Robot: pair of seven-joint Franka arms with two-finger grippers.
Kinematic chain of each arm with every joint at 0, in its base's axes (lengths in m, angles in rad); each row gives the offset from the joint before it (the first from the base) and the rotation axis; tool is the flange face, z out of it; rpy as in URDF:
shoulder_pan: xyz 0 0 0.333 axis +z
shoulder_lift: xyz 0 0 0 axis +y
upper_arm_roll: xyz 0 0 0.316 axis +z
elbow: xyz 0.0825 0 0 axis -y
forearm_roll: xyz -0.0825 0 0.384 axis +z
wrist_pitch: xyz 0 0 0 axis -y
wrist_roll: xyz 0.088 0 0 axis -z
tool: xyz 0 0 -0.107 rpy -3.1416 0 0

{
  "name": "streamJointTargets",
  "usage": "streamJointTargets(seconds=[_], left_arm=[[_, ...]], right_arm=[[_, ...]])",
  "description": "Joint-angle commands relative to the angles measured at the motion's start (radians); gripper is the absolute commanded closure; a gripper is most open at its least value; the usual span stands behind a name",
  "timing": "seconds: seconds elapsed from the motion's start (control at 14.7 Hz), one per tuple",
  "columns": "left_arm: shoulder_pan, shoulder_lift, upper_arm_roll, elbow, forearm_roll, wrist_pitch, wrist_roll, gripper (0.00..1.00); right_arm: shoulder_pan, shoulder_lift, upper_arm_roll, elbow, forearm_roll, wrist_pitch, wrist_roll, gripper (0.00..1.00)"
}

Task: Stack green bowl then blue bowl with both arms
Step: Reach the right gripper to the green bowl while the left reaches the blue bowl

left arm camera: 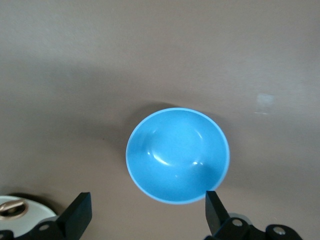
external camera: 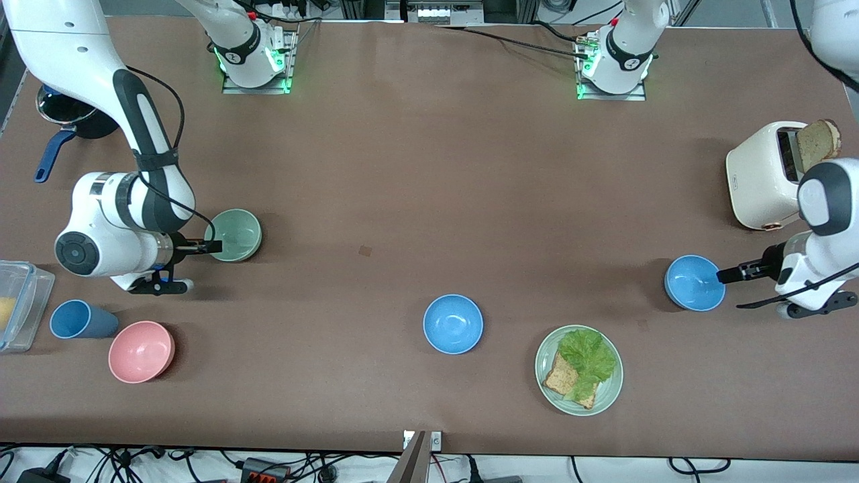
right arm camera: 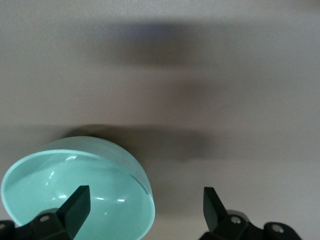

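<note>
The green bowl point(external camera: 236, 233) sits toward the right arm's end of the table. My right gripper point(external camera: 209, 247) is open at its rim. In the right wrist view point(right arm camera: 145, 206) one finger is over the bowl's point(right arm camera: 112, 182) inside and the other is over bare table. One blue bowl point(external camera: 694, 282) sits toward the left arm's end. My left gripper point(external camera: 726, 274) is open well above it. In the left wrist view point(left arm camera: 147, 212) this bowl point(left arm camera: 177, 155) lies just ahead of the fingers, with one finger over its rim. A second blue bowl point(external camera: 453, 323) sits mid-table, nearer the front camera.
A pale-green plate point(external camera: 607, 389) with lettuce and bread lies beside the middle blue bowl. A pink bowl point(external camera: 141, 351), a blue cup point(external camera: 80, 319) and a clear container point(external camera: 23, 295) stand near the right arm. A white toaster point(external camera: 762, 174) with bread stands near the left arm. A dark pot point(external camera: 67, 117) is at the table's corner.
</note>
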Motion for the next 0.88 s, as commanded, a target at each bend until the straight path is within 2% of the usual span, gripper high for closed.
streamJointTargets(seconds=[0.0, 0.07, 0.2, 0.54, 0.61, 0.75, 0.81], left_arm=[[0.019, 0.016, -0.007, -0.072, 0.019, 0.125, 0.083, 0.0], [0.03, 0.017, -0.007, -0.108, 0.019, 0.185, 0.091, 0.0], [0.037, 0.019, -0.007, -0.136, 0.021, 0.221, 0.096, 0.0], [0.059, 0.056, -0.007, -0.151, 0.021, 0.253, 0.18, 0.0], [0.067, 0.062, -0.008, -0.166, 0.021, 0.287, 0.2, 0.01], [0.073, 0.062, -0.008, -0.202, 0.021, 0.354, 0.231, 0.14], [0.08, 0.062, -0.008, -0.206, 0.019, 0.359, 0.238, 0.24]], right_arm=[[-0.004, -0.011, 0.006, -0.028, 0.001, -0.013, 0.002, 0.01], [-0.004, -0.014, 0.006, -0.045, 0.002, -0.014, 0.002, 0.06], [-0.004, -0.014, 0.006, -0.051, 0.002, -0.017, -0.001, 0.18], [-0.002, -0.014, 0.006, -0.058, 0.002, -0.017, -0.001, 0.76], [-0.002, -0.014, 0.007, -0.059, 0.002, -0.02, -0.002, 0.83], [-0.004, -0.013, 0.01, -0.057, 0.007, -0.026, -0.002, 1.0], [-0.002, -0.014, 0.024, -0.057, 0.007, -0.028, -0.002, 1.0]])
